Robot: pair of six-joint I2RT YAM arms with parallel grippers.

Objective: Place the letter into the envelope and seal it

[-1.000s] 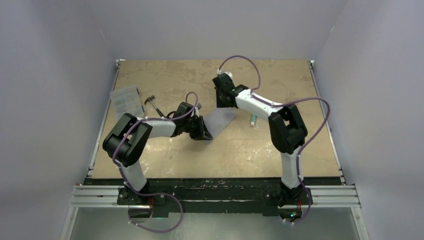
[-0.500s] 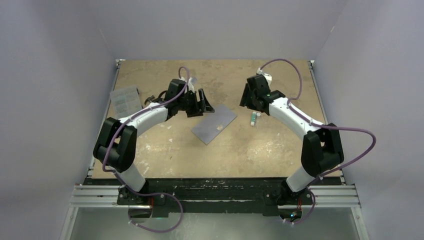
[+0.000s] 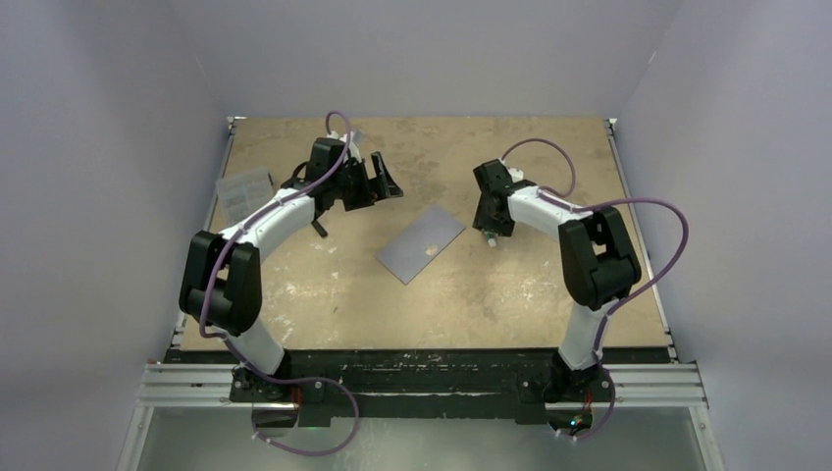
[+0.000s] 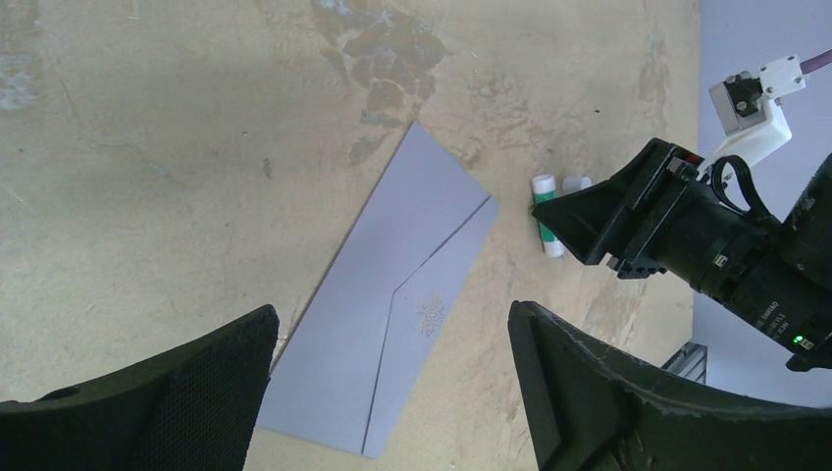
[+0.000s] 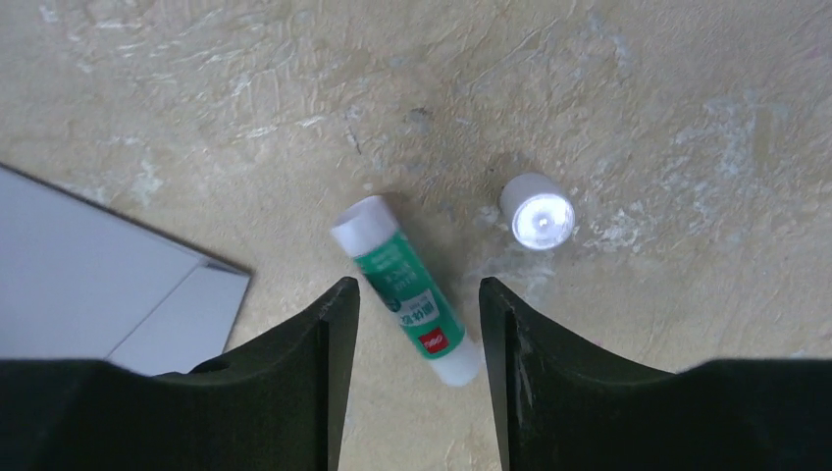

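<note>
The grey-blue envelope [image 3: 422, 243] lies flat on the table, its pointed flap folded down, and nothing touches it. In the left wrist view the envelope [image 4: 392, 314] sits below my left gripper [image 4: 390, 312], which hangs above it with its jaws wide apart and empty. From above, the left gripper [image 3: 383, 182] is behind and left of the envelope. My right gripper [image 5: 417, 285] is open and low over a green glue stick [image 5: 392, 265], with a gap on each side. The letter does not show in any view.
The glue stick's white cap [image 5: 537, 211] stands just beyond the stick. A clear ribbed plastic box [image 3: 242, 194] lies at the table's left edge, with a small dark tool [image 3: 319, 228] near the left arm. Walls close in three sides.
Both grippers have let go of the envelope. The left one rose and drew back to the left, opening wide. The right one swung right and came down over the glue stick.
</note>
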